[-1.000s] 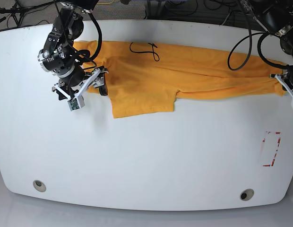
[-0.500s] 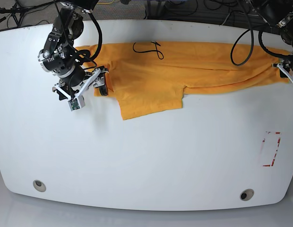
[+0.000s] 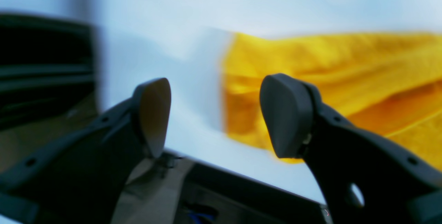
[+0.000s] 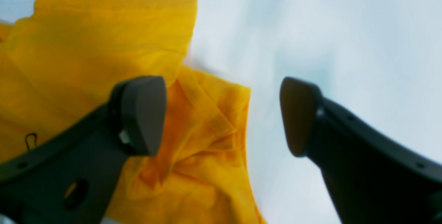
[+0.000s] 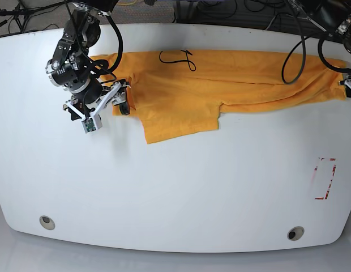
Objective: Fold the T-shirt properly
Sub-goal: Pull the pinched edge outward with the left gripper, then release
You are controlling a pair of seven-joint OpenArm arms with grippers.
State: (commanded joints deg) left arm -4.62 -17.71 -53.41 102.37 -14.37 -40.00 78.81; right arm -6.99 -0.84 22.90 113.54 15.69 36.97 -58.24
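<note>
The orange-yellow T-shirt (image 5: pixel 221 79) lies stretched along the far side of the white table (image 5: pixel 181 187). One sleeve (image 5: pixel 178 122) sticks out toward the front, and black lettering (image 5: pixel 178 58) shows near the far edge. My right gripper (image 5: pixel 122 100) is open at the shirt's left end; in its wrist view, the right gripper (image 4: pixel 221 117) has one finger over the cloth (image 4: pixel 86 61) and the shirt's edge between its fingers. My left gripper (image 5: pixel 349 85) sits at the table's right edge. In its own view the left gripper (image 3: pixel 221 117) is open and empty, just off the shirt's end (image 3: pixel 310 65).
A red-outlined rectangle (image 5: pixel 324 178) is marked on the table at the right. Two round holes (image 5: pixel 47 222) (image 5: pixel 295 233) sit near the front edge. Cables (image 5: pixel 294 51) hang over the shirt's right part. The table's edge (image 3: pixel 241 177) lies right under the left gripper.
The shirt has slid to the right and stretched out flatter. My left gripper has drawn away from the shirt's right end toward the table edge. The right arm has stayed put.
</note>
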